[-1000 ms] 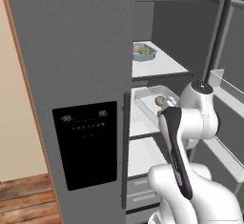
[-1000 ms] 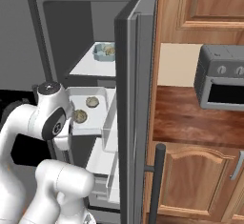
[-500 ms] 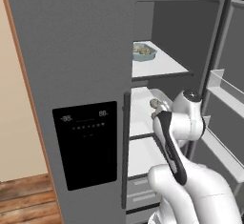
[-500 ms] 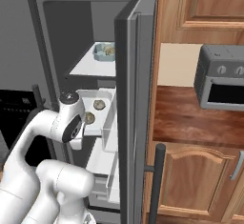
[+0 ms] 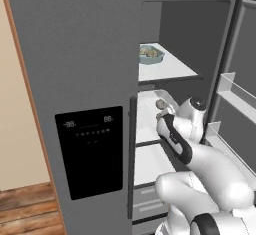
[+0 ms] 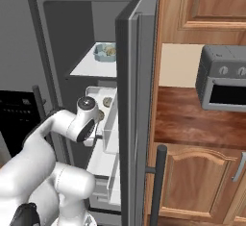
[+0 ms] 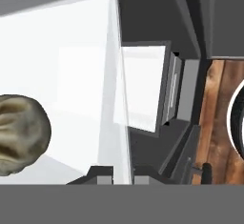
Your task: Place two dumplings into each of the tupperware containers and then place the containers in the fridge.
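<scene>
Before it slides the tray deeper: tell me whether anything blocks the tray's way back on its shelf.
Nothing visible does. The white tray with its dumplings sits on the middle shelf; the blue tub is on the shelf above.

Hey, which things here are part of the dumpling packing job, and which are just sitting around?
Job:
blue container with dumplings, top fridge shelf
white tray with dumplings, shelf below
fridge, right door open
claw, shut on the tray's rim

Just there:
oven
wooden counter
wooden cabinets

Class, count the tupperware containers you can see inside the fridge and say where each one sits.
2: the light blue container on the upper shelf, and the white tray on the shelf below, partly hidden by the arm.
</scene>
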You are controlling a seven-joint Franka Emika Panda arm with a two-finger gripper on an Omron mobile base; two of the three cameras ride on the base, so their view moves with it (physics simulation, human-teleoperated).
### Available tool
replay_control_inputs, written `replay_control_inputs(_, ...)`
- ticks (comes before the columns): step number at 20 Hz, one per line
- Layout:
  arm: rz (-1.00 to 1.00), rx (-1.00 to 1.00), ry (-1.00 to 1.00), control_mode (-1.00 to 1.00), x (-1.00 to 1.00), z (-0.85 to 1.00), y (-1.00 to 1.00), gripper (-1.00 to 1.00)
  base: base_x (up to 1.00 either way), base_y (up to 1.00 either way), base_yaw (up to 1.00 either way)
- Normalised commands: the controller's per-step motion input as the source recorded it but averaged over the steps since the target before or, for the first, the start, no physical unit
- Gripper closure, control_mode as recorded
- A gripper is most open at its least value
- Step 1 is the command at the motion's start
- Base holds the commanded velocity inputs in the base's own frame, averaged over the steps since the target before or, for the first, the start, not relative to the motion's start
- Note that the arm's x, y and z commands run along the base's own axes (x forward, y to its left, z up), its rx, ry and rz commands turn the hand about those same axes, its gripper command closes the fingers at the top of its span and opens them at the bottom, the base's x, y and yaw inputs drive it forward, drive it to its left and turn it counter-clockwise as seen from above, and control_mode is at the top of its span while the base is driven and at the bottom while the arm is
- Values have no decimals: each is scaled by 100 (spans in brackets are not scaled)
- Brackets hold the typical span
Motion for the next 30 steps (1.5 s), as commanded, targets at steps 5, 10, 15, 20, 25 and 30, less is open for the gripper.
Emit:
replay_control_inputs(5,0,1,0,-100,60,-2,-1,100,0,0,0)
replay_control_inputs(10,0,0,0,-100,49,-3,0,100,0,0,0)
replay_control_inputs(15,0,0,0,-100,48,-15,0,100,0,0,0)
replay_control_inputs(20,0,0,0,-100,32,-33,0,100,0,0,0)
replay_control_inputs(25,0,0,0,-100,31,-30,-10,100,0,0,0)
replay_control_inputs(30,0,0,0,-100,28,-3,-33,100,0,0,0)
